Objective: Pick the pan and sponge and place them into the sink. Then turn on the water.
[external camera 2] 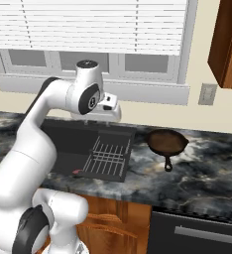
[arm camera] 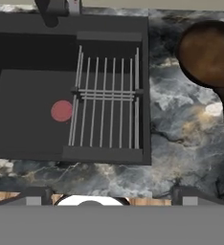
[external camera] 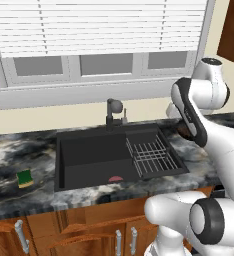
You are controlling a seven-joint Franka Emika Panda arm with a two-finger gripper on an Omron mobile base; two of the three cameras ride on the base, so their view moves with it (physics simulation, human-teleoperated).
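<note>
The pan (external camera 2: 166, 140), a dark brown skillet with a short black handle, lies on the marble counter right of the sink (external camera 2: 63, 144); the hand view has it at upper right as pan (arm camera: 207, 52). My gripper (external camera 2: 109, 113) hovers above the sink's wire rack section, left of the pan. In the hand view my gripper (arm camera: 111, 198) is open, its tips far apart with nothing between them. The green and yellow sponge (external camera: 24, 178) rests on the counter left of the sink (external camera: 64, 150). Water is out of view.
A dark faucet (external camera: 113, 113) stands behind the basin. The grey wire rack (arm camera: 106, 103) fills the sink's right section, and a red drain (arm camera: 61, 111) marks the basin floor. A window sill runs along the wall behind. Wooden cabinets sit below the counter.
</note>
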